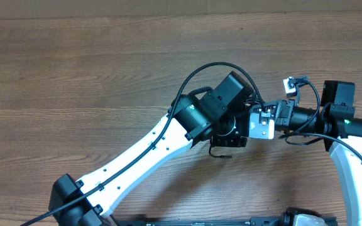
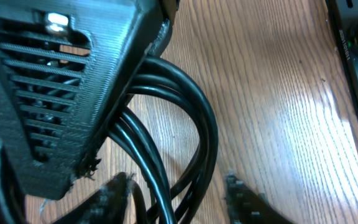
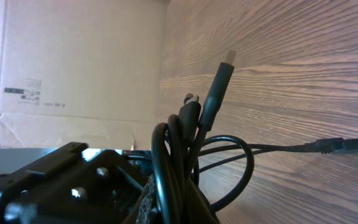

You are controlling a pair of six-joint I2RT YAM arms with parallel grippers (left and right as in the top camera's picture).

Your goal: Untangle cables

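Note:
A bundle of black cables [image 2: 191, 124] hangs in loops well above the wooden table. My right gripper [image 3: 185, 211] is shut on the bundle [image 3: 179, 162]; a USB plug [image 3: 227, 62] and a second plug [image 3: 191, 102] stick up from it. One cable trails right to an inline connector [image 3: 340, 146] hanging above the table. My left gripper [image 2: 178, 199] is open, one fingertip on each side of the cable loops. In the overhead view both grippers meet mid-table, left [image 1: 228, 139] and right [image 1: 247, 122], with a small cable loop [image 1: 219, 154] showing below them.
A cardboard box [image 3: 79, 68] stands at the table's far edge. The right arm's dark finger housing [image 2: 67, 93] fills the upper left of the left wrist view. The wooden table [image 1: 74, 75] extends left of the arms.

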